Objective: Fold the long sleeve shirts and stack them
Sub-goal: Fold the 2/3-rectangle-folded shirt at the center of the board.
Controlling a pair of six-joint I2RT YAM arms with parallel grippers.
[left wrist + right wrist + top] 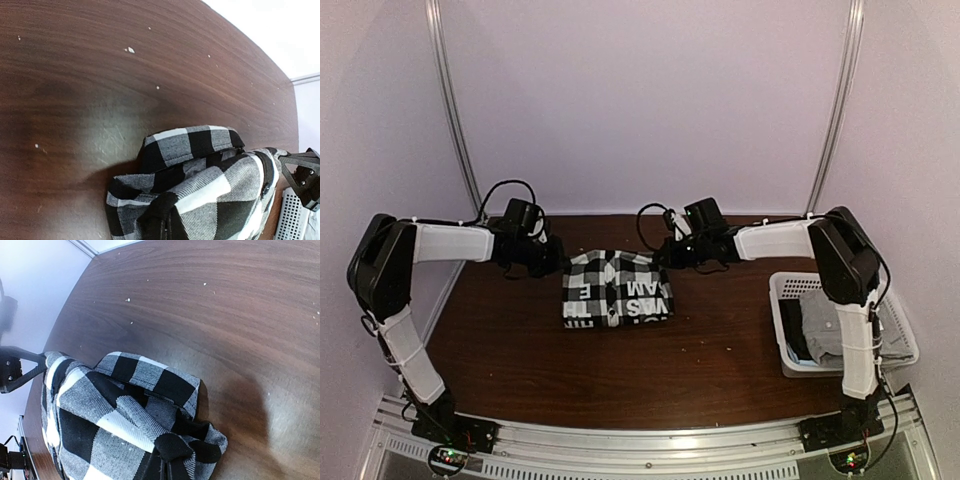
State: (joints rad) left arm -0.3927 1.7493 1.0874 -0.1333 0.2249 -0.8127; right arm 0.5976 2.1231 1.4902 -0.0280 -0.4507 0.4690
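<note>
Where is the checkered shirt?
Top view: the checked shirt lies folded on the table, between the left gripper and right gripper pinching its far corners; the basket sits to its right.

A dark brown wood-grain surface [620, 370] carries everything, its top scattered with small white specks [130, 49]. A black-and-white checked shirt [618, 290] lies bunched and partly folded on it, in the middle toward the far edge. A white plastic lattice basket [778, 320] sits at the surface's right edge, well apart from the shirt.
</note>
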